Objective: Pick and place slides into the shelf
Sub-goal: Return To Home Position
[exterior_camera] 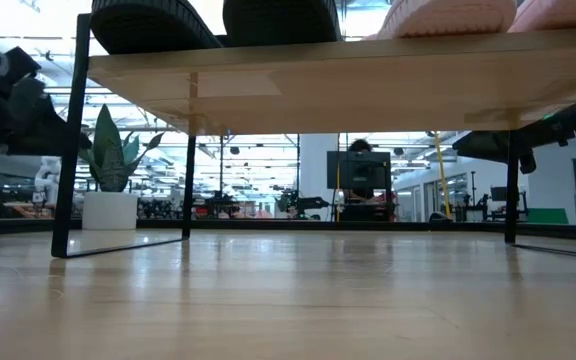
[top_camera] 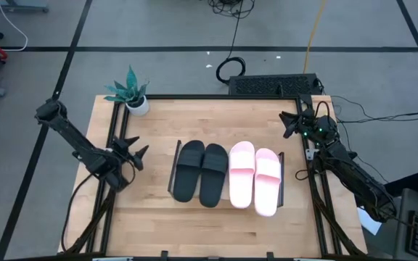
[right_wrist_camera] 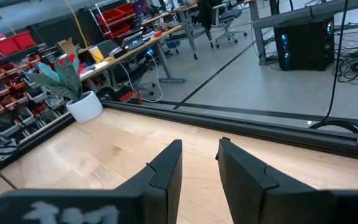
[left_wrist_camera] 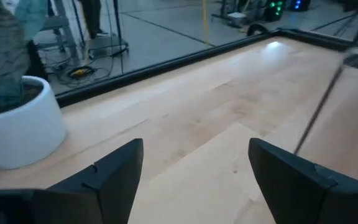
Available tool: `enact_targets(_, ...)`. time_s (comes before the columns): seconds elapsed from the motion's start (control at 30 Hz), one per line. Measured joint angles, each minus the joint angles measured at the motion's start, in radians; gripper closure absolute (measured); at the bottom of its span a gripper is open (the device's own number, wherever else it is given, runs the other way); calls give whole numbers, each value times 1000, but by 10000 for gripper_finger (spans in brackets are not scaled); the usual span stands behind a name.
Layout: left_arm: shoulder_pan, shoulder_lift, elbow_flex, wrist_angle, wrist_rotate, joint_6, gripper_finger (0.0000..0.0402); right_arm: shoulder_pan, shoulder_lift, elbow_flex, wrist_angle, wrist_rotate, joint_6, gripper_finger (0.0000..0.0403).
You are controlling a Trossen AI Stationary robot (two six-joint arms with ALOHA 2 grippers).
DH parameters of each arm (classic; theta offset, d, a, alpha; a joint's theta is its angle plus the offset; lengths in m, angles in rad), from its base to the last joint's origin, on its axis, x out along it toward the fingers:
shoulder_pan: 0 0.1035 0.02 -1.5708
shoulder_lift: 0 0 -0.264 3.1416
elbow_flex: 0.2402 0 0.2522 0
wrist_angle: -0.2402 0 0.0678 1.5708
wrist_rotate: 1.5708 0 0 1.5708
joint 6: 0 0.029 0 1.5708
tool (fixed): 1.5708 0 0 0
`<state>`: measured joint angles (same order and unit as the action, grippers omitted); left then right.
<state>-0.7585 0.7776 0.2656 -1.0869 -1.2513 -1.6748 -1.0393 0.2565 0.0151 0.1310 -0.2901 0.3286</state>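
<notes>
The black pair (top_camera: 200,172) and pink pair (top_camera: 255,177), 4 slides in all, sit side by side on the shelf (exterior_camera: 368,90) mid-tabletop (top_camera: 151,225). Beside its frame the left claw (top_camera: 138,146) hangs spread and empty. Farther back the right claw (top_camera: 286,124), narrowly parted, grips nothing. A careless swing home could clip the frame or the potted plant (top_camera: 133,98) behind. Only the overhead view shows the full row; the low camera catches just sole edges.

grey floor (top_camera: 158,29) marked with black lines, red storage bins (right_wrist_camera: 114,14), a cluttered desk (right_wrist_camera: 143,40) behind.
</notes>
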Motion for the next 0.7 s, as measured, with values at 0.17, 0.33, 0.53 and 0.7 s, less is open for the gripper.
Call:
enact_targets(0.17, 258, -189, -20, 233, 105, 518, 110, 0, 0, 0, 1, 0, 0, 310)
enact_targets(0.33, 547, -332, -96, 524, 170, 836, 110, 0, 0, 0, 1, 0, 0, 310)
enact_targets(0.53, 738, -479, -201, 975, 424, 1334, 110, 0, 0, 0, 0, 1, 0, 310)
enact_targets(0.7, 776, -541, -222, 1050, 461, 1444, 110, 0, 0, 0, 0, 0, 0, 310)
